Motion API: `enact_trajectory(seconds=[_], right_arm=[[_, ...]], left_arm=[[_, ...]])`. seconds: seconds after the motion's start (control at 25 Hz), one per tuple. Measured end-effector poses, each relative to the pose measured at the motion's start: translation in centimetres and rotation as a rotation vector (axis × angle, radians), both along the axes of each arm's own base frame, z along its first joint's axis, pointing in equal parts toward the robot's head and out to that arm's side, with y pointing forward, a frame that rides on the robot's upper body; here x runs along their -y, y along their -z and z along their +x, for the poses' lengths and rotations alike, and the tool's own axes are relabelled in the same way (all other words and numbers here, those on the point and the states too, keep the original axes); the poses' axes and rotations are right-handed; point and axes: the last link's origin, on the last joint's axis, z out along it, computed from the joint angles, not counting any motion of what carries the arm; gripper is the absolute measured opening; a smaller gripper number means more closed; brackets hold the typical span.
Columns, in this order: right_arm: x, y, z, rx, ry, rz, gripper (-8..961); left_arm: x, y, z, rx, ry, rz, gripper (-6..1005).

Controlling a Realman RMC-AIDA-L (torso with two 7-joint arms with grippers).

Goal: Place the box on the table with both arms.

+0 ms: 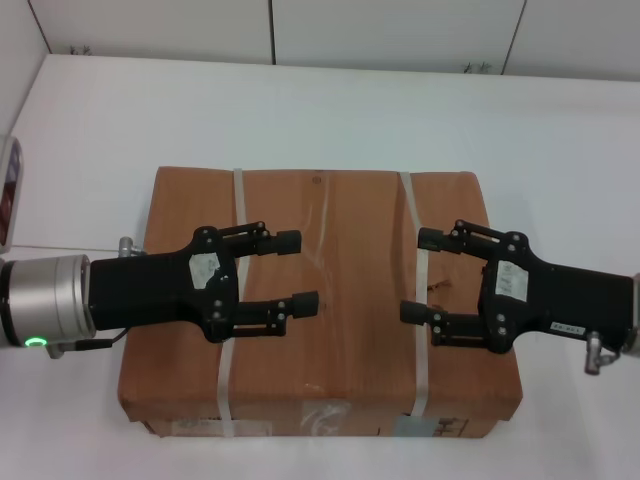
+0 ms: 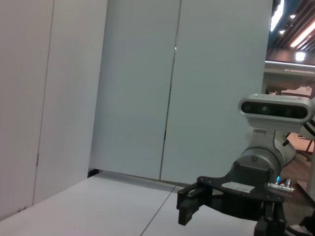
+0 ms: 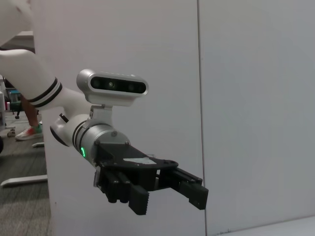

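The brown cardboard box (image 1: 340, 200) lies flat on the white table (image 1: 300, 110), with two whitish straps (image 1: 240, 190) across it and tape and labels on its near side (image 1: 320, 418). My left gripper (image 1: 298, 270) is open and empty over the left half of the box top, pointing right. My right gripper (image 1: 418, 276) is open and empty over the right half, pointing left. The two face each other with a gap between them. The left wrist view shows the right gripper (image 2: 189, 204). The right wrist view shows the left gripper (image 3: 167, 196). Neither wrist view shows the box.
White wall panels (image 1: 400, 30) stand behind the table's far edge. A red and white object (image 1: 8, 190) sits at the far left edge of the head view. Bare tabletop surrounds the box on the left, right and far sides.
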Motion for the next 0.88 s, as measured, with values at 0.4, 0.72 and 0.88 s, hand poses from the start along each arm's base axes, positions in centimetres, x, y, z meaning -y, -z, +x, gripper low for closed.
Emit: enact_trajectory(seconds=[0.4,0.72,0.88], right_arm=[[-0.31,0.27,-0.67,-0.011,-0.015,0.001,865],[-0.43,0.30,-0.85,-0.015,-0.015,-0.001,865],[-0.41,0.33,-0.85,-0.015,-0.015,-0.004,865]], left_arm=[[-0.04,0.25,0.22,0.006,-0.001,-0.002,776],[-0.32,0.33,0.51,0.008,0.000,-0.002,770],[-0.37,0.46,0.52,0.005,-0.004,0.000,770]])
